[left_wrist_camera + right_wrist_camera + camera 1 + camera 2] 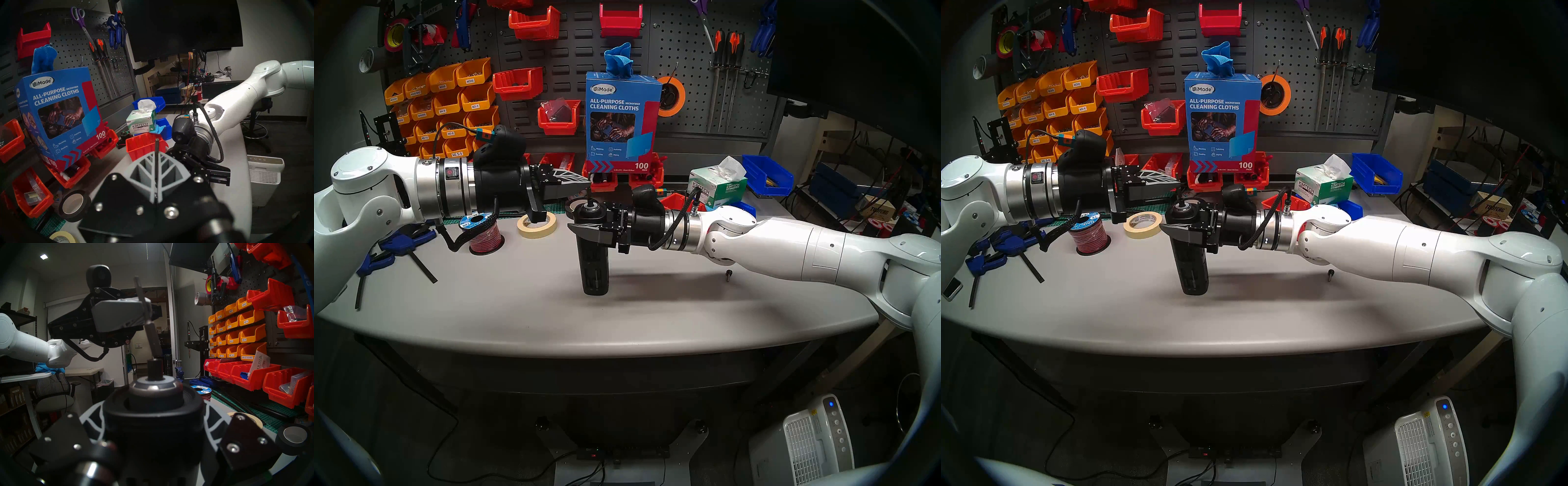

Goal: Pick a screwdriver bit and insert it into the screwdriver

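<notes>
Now my left gripper (144, 314) pinches the thin, stiff bit (153, 339) mid-length, twelve o'clock above the screwdriver (594, 258), which my right gripper (582, 225) squeezes tight.

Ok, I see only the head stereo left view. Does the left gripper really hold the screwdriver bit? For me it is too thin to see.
Observer: Yes. In the left wrist view the shut left gripper pinches the screwdriver bit, one end sticking out past it.
Operator: And is it already in the screwdriver?
Observer: Not yet. The right wrist view shows its lower end just above the socket of the screwdriver, outside it.
Operator: Is it straight?
Observer: No, there it leans, not in line with the socket.
</notes>
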Robot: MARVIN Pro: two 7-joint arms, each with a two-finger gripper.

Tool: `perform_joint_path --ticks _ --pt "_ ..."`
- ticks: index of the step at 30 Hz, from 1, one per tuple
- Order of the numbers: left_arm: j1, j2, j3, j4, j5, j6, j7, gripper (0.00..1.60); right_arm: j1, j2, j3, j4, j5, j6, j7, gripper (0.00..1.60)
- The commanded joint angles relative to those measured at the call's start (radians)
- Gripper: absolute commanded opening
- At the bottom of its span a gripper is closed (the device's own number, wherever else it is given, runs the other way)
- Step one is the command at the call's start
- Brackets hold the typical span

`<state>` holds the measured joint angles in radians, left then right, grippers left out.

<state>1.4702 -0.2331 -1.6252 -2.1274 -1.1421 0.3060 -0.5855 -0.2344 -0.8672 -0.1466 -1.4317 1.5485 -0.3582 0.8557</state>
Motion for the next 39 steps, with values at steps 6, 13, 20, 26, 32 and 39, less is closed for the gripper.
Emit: perform_joint_path --ticks 6,13,20,26,32,39 --pt "-0.007 0.0 -0.026 0.004 0.0 -0.01 0.003 0.0 0.008 -0.006 0.006 0.004 0.001 -0.002 -0.004 0.42" --pt "-0.007 0.001 -0.022 0.007 0.005 -0.012 0.008 0.0 0.007 -0.005 0.005 0.005 0.001 -0.005 -0.003 0.43" --pt "-0.013 0.003 -0.011 0.013 0.005 -0.016 0.001 0.0 0.007 -0.007 0.003 0.01 0.006 0.001 0.012 0.43" --pt "-0.03 0.007 0.005 0.021 0.003 -0.019 -0.018 0.0 0.009 -0.01 0.002 0.019 0.01 0.009 0.034 0.43" --pt "-0.056 0.006 0.032 0.026 0.007 -0.021 -0.029 0.0 0.009 -0.011 0.003 0.023 0.014 0.01 0.042 0.42" --pt "-0.083 0.006 0.052 0.031 0.015 -0.021 -0.036 0.0 0.011 -0.015 0.003 0.032 0.018 0.017 0.06 0.4"
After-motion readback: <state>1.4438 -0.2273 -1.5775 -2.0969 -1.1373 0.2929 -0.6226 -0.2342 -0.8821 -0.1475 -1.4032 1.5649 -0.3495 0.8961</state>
